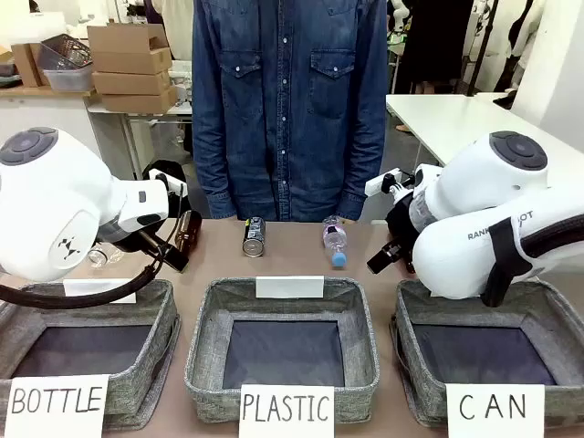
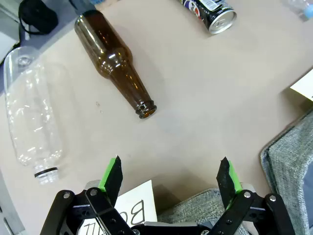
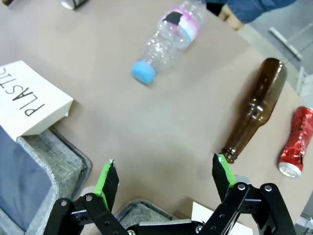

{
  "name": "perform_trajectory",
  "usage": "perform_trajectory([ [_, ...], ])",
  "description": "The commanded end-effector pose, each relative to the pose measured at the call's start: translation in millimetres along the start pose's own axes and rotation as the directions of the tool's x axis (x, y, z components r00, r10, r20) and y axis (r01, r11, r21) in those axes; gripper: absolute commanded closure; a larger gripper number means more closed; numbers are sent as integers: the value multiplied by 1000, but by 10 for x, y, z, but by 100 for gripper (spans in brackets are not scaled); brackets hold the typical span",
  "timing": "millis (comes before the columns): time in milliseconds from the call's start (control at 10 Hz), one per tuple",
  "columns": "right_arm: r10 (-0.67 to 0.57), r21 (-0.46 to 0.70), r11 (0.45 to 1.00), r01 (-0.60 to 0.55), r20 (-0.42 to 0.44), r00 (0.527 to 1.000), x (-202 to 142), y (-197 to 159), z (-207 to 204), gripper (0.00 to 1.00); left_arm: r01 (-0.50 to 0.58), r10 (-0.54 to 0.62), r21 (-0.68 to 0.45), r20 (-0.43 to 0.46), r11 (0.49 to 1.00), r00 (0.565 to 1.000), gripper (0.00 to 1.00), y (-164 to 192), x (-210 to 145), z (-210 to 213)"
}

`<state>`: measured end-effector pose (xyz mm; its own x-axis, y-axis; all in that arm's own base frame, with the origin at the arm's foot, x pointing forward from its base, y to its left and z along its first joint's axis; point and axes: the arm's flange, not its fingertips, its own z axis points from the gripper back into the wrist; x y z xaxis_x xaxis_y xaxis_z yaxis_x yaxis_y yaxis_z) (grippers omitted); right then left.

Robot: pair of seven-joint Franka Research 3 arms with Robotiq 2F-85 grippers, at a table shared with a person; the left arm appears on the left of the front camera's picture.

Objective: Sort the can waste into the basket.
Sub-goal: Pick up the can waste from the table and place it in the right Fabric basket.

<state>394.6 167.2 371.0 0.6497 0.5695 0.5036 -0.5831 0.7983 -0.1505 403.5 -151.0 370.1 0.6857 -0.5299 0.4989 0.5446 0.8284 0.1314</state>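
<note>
Left wrist view, I see my left gripper spread wide over bare table, dark can lying beyond a brown bottle, right wrist view, right gripper likewise spread, gripping nothing, red can lying beside a second bottle, front view, CAN basket front right.

We see 2 white, rounded arms. The left arm carries a grey round cap and a small black emblem; the right arm has grey lettering and a black cable. The left gripper and right gripper have black links, silver screws and green pads. The person wears a dark blue denim shirt with 2 buttoned chest pockets.
</note>
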Motion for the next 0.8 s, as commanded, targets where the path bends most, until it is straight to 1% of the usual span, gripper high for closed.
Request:
perform_trajectory([
  [0, 0, 0, 1000, 0, 0, 1000, 0, 0, 0, 0, 0, 0, 0, 0, 1000, 1000, 0, 0, 0, 1],
  [700, 0, 0, 1000, 0, 0, 1000, 0, 0, 0, 0, 0, 0, 0, 0, 1000, 1000, 0, 0, 0, 1],
])
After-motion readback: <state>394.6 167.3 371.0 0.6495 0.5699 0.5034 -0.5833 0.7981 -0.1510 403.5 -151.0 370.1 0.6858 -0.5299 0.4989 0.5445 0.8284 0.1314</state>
